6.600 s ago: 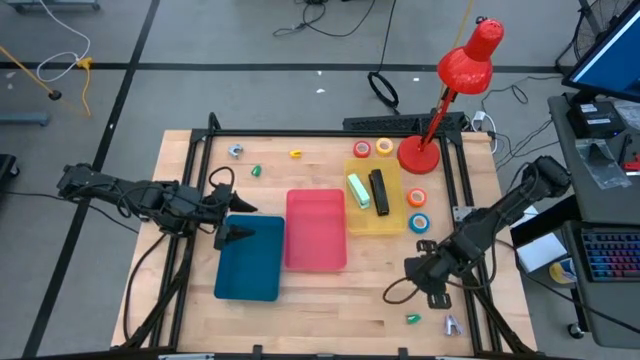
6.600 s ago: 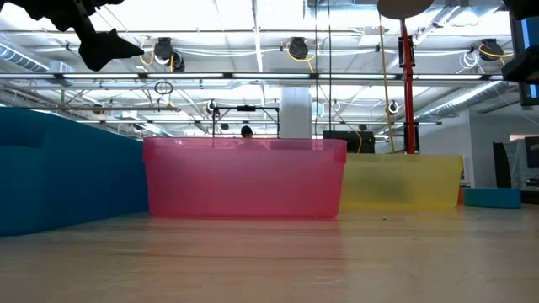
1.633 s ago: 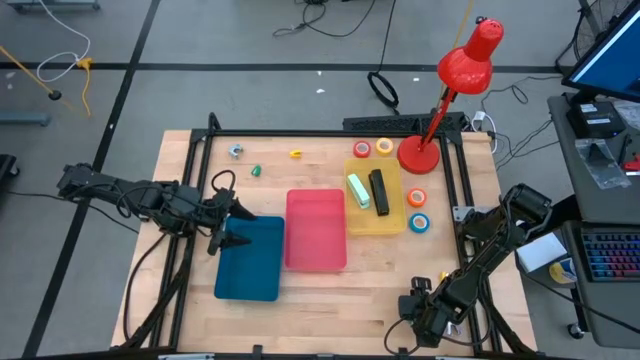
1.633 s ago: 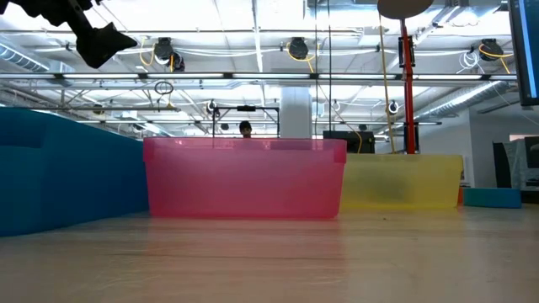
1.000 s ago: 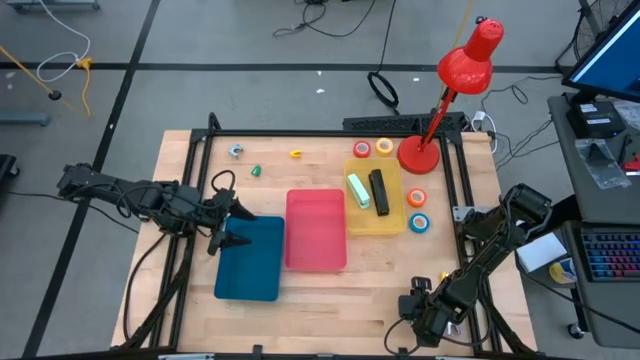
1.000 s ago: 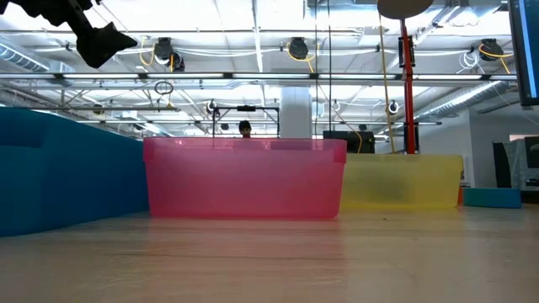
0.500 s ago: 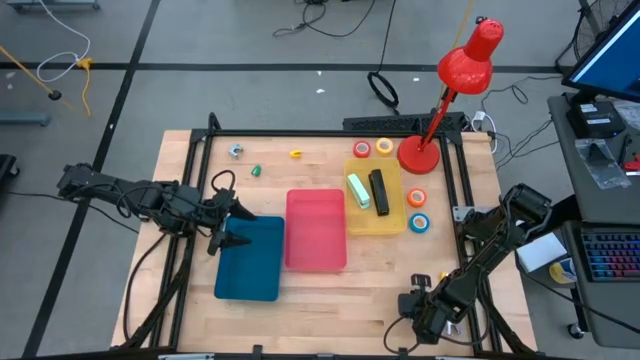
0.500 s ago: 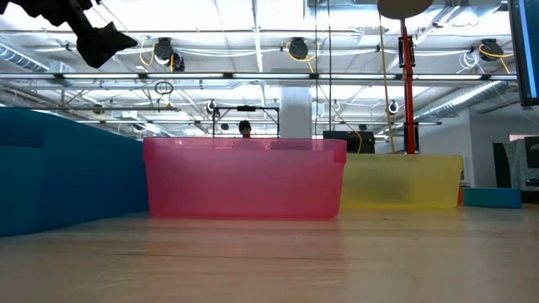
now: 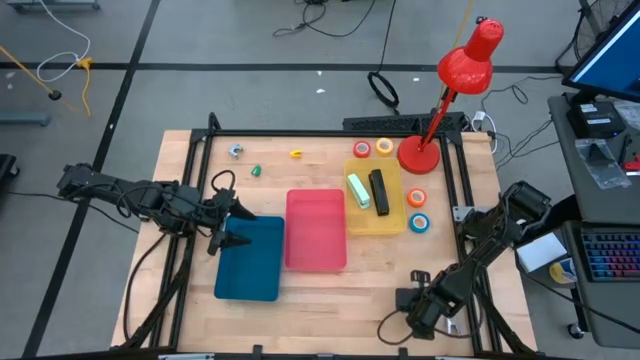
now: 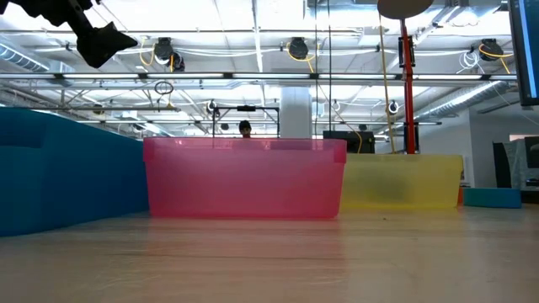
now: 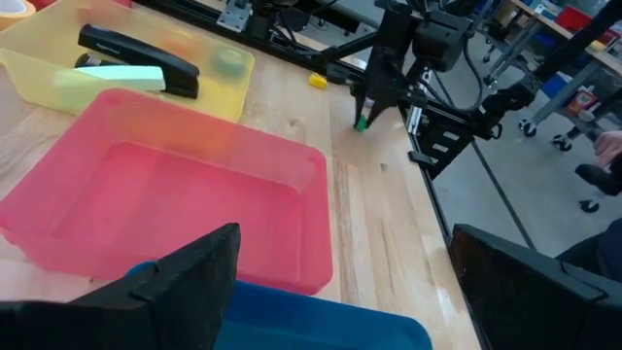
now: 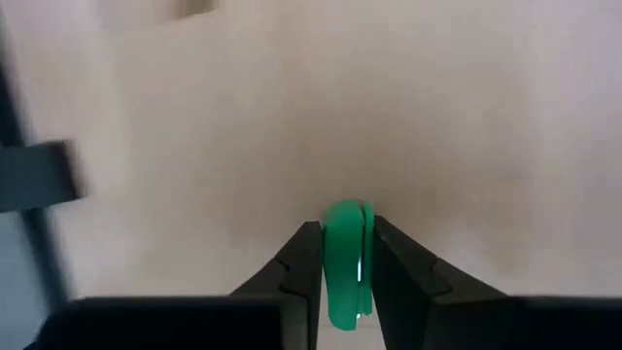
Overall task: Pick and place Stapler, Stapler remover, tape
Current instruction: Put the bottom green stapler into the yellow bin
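Observation:
My right gripper (image 12: pixel 345 233) is near the table's front right corner, shut on a small green stapler remover (image 12: pixel 342 262). The left wrist view shows that remover (image 11: pixel 361 123) under the right gripper (image 11: pixel 372 97). A black stapler (image 9: pixel 378 190) and a light green one (image 9: pixel 357 192) lie in the yellow tray (image 9: pixel 392 222). Tape rolls lie on the table: orange (image 9: pixel 416 198) and blue (image 9: pixel 420 222) beside that tray, yellow (image 9: pixel 384 148) and red (image 9: pixel 361 150) behind it. My left gripper (image 9: pixel 225 225) hangs open over the blue tray's far left corner. My right gripper pinches the green stapler remover's two flat sides (image 12: pixel 330 255) between its two fingers (image 12: pixel 303 258). The fingers come steeply from above. The remover stands on edge between them and reaches past the fingertips. Whether its lower end is clear of the table I cannot tell.
A pink tray (image 9: pixel 316 230) stands mid-table between the blue tray (image 9: pixel 250 258) and the yellow one. A red desk lamp (image 9: pixel 420 152) stands at the far right. Small green (image 9: pixel 256 171), silver (image 9: pixel 235 150) and yellow (image 9: pixel 296 153) pieces lie at the far left.
My right gripper has shifted a little toward the table's front edge and come down.

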Motion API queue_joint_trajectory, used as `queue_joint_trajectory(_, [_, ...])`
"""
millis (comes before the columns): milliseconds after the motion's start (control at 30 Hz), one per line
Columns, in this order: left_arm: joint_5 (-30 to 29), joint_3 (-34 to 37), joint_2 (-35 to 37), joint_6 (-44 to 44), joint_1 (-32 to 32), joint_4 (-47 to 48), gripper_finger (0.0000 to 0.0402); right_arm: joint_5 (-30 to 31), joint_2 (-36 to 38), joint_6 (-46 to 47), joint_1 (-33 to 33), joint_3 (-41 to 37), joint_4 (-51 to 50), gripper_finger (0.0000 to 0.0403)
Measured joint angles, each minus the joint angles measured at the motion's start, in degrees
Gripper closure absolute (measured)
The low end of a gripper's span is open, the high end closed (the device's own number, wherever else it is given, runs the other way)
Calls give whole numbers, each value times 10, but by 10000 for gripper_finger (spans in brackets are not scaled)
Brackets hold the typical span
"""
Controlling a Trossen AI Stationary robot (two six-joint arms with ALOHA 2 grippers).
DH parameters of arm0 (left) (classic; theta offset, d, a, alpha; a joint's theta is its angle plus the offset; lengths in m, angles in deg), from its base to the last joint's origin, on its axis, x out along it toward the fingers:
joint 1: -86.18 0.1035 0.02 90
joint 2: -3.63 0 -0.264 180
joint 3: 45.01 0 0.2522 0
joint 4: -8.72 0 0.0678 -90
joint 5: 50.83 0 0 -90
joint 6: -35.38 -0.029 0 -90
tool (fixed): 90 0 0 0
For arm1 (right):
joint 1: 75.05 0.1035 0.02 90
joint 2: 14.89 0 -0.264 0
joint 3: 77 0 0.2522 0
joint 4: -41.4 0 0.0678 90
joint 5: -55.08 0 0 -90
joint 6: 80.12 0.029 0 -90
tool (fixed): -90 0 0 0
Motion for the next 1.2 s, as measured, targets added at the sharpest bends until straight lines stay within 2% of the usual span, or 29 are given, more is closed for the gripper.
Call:
queue_joint_trajectory(167, [0,0,0,-4,0,0,36,38,62,-9,-44,1,0,347])
queue_joint_trajectory(300, [0,0,0,-8,0,0,36,109,124,-48,-97,1,-4,347])
queue_joint_trajectory(467, [0,0,0,-14,0,0,36,189,180,-144,-190,2,-24,347])
queue_joint_trajectory(600, [0,0,0,-13,0,0,36,213,191,-232,-285,2,-33,347])
queue_joint_trajectory(867, [0,0,0,-12,0,0,36,121,144,-341,-452,2,-46,337])
queue_joint_trajectory(1000, [0,0,0,-12,0,-1,36,94,119,-375,-490,2,-39,334])
queue_joint_trajectory(1200, [-1,0,0,-12,0,-1,36,38,93,-412,-512,2,-29,332])
